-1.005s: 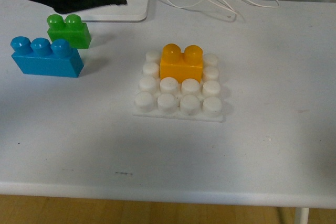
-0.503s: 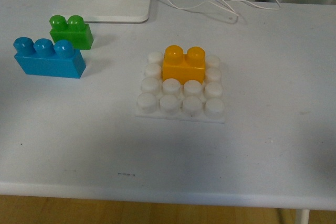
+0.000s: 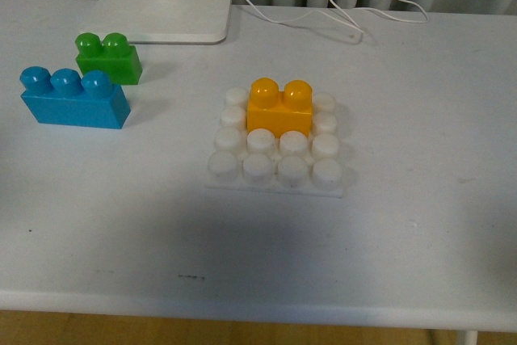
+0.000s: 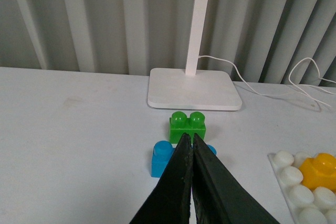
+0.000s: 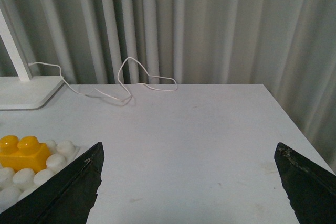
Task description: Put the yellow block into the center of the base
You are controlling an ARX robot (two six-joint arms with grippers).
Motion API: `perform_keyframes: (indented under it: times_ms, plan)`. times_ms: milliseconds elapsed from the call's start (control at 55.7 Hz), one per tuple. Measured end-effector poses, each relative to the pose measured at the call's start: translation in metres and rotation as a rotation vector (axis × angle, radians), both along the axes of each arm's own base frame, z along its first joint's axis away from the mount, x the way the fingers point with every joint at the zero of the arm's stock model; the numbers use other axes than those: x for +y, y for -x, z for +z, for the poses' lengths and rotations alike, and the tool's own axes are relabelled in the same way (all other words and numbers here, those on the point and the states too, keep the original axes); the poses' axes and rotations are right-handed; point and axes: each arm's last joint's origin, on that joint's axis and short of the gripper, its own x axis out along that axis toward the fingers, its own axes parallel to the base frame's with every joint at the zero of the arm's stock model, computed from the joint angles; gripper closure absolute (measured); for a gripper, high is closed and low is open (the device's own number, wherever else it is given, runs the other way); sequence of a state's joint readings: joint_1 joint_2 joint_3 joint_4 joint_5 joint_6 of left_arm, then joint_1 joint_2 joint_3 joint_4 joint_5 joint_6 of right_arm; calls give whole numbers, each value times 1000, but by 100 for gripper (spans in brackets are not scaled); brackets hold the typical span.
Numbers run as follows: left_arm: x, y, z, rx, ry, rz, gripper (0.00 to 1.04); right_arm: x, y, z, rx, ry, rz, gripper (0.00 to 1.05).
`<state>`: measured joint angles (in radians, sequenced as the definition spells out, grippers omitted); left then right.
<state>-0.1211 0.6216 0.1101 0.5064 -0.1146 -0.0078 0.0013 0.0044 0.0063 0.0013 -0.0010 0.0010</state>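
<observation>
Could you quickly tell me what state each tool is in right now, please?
Left tool: closed, fingers pressed together, holding nothing.
Right tool: open wide, empty.

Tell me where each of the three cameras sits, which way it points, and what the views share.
Front: on the robot's body, looking down at the table; no arm shows.
Left wrist: above the left gripper, shut and empty, facing the lamp foot and curtain.
Right wrist: between the open fingers of the right gripper, facing the table's far edge and curtain.
Shared: all show the yellow block seated on the base.
</observation>
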Motion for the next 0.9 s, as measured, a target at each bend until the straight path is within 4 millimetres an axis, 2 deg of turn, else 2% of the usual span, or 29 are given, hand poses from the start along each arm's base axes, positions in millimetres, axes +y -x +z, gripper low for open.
perform_keyframes:
  times_ms: [233, 503, 898]
  plan:
    - [14, 11, -8, -1, 0, 10, 101, 0, 0, 0, 0, 0, 0, 9]
    - [14, 22, -19, -11, 0, 5, 101, 0, 0, 0, 0, 0, 0, 9]
    - [14, 31, -18, -20, 0, 4, 101, 0, 0, 0, 0, 0, 0, 9]
